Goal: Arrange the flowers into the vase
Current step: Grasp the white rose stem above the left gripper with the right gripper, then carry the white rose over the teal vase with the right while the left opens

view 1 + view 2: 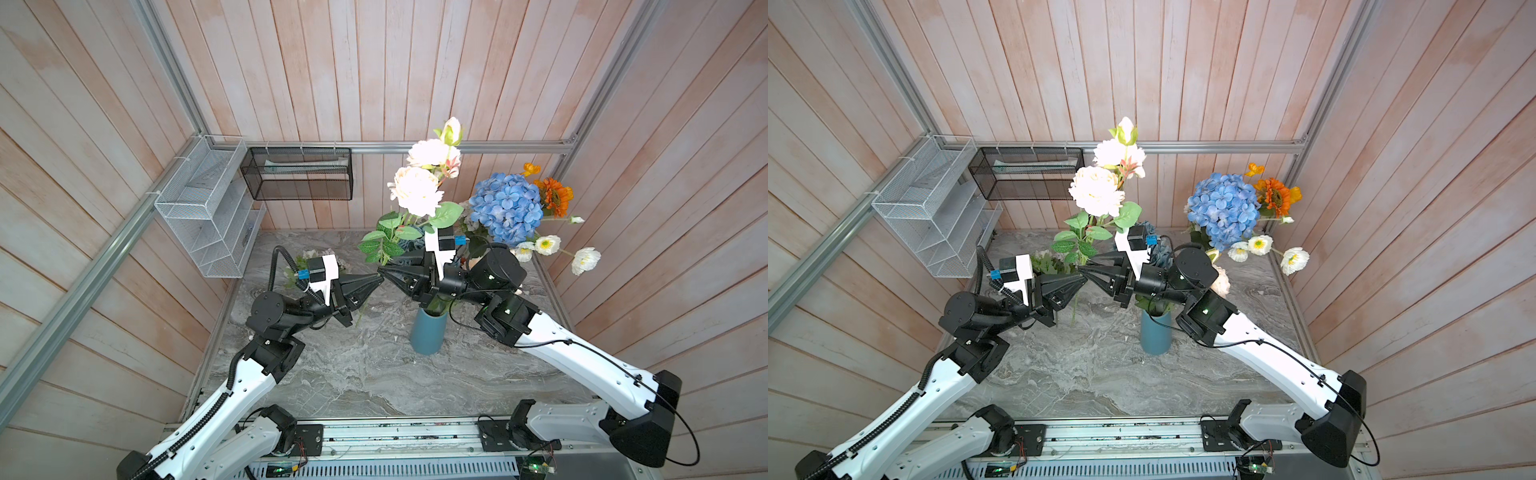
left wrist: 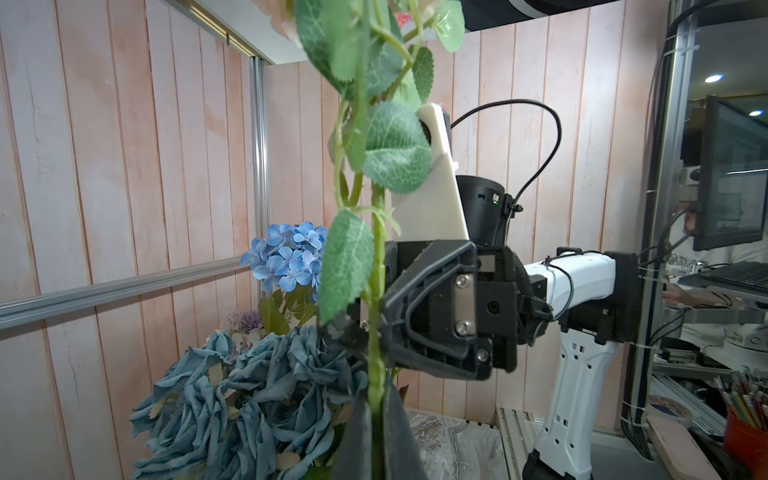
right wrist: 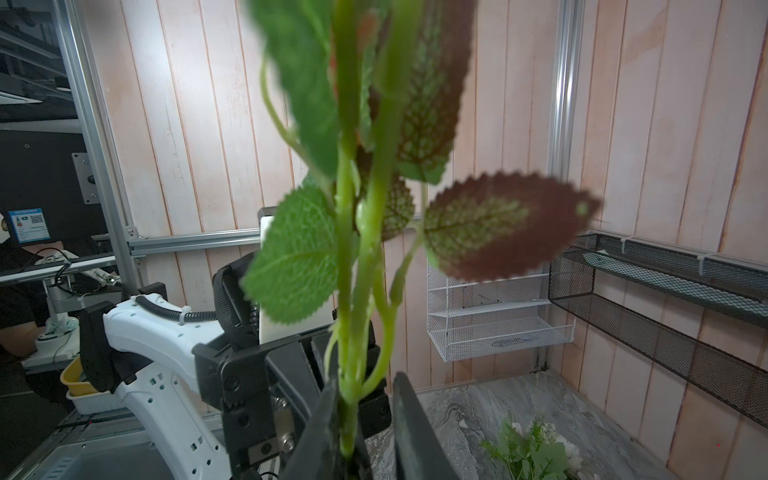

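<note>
A spray of white peony flowers (image 1: pixel 415 191) stands upright on a leafy green stem (image 2: pixel 376 332) over the marble table. My left gripper (image 1: pixel 380 280) is shut on that stem, which is pinched between its fingers (image 2: pixel 361 432). From the opposite side my right gripper (image 1: pixel 380 270) straddles the same stem (image 3: pixel 349 332); the stem lies against one finger and a gap shows to the second finger (image 3: pixel 411 424). A teal vase (image 1: pixel 428 332) below the right gripper holds a blue hydrangea (image 1: pixel 507 208), an orange bloom (image 1: pixel 555 195), white poppies (image 1: pixel 548 245) and dusty blue roses (image 2: pixel 249 395).
A small bunch of pale flowers (image 1: pixel 316 255) lies on the table (image 1: pixel 353 374) behind the left gripper, seen too in the right wrist view (image 3: pixel 536 449). A white wire rack (image 1: pixel 208 208) and a black mesh shelf (image 1: pixel 299 174) hang on the wood walls.
</note>
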